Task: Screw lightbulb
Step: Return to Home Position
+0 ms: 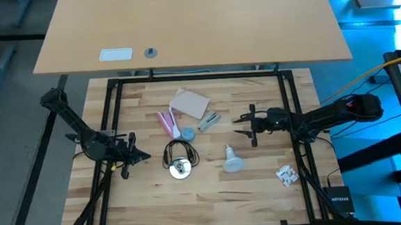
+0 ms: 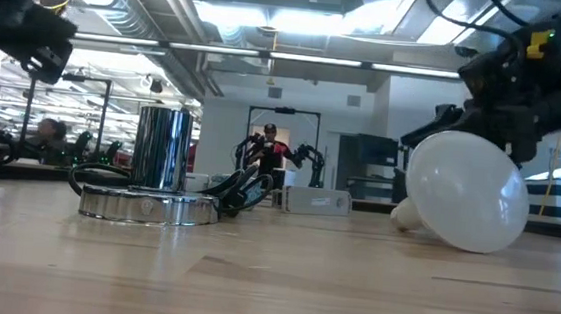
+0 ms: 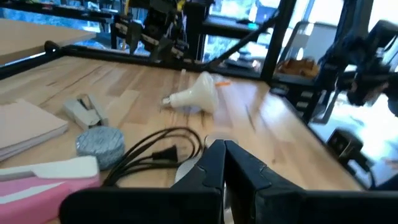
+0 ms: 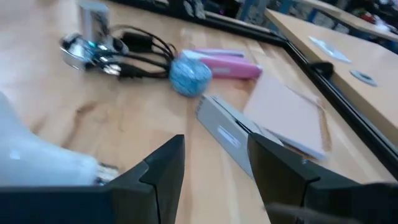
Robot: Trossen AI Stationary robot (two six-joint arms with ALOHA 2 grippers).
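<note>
The lightbulb (image 1: 231, 159) lies on its side on the wooden table, its dome toward the near edge and its narrow base toward the far edge; it also shows in the low view (image 2: 466, 197), the left wrist view (image 3: 196, 94) and the right wrist view (image 4: 37, 163). A round silver socket disc (image 1: 181, 169) with a black cord (image 1: 180, 153) stands to the bulb's left. My left gripper (image 1: 139, 157) is shut and empty, left of the disc, pointing right. My right gripper (image 1: 237, 125) is open and empty, above the table just beyond the bulb, pointing left.
Toward the far side lie a pink tool (image 1: 165, 121), a light-blue round cap (image 1: 187, 133), a tan notebook (image 1: 189, 103) and a grey metal piece (image 1: 209, 120). A small white packet (image 1: 286, 175) lies near the right. A black frame (image 1: 198, 76) rims the table.
</note>
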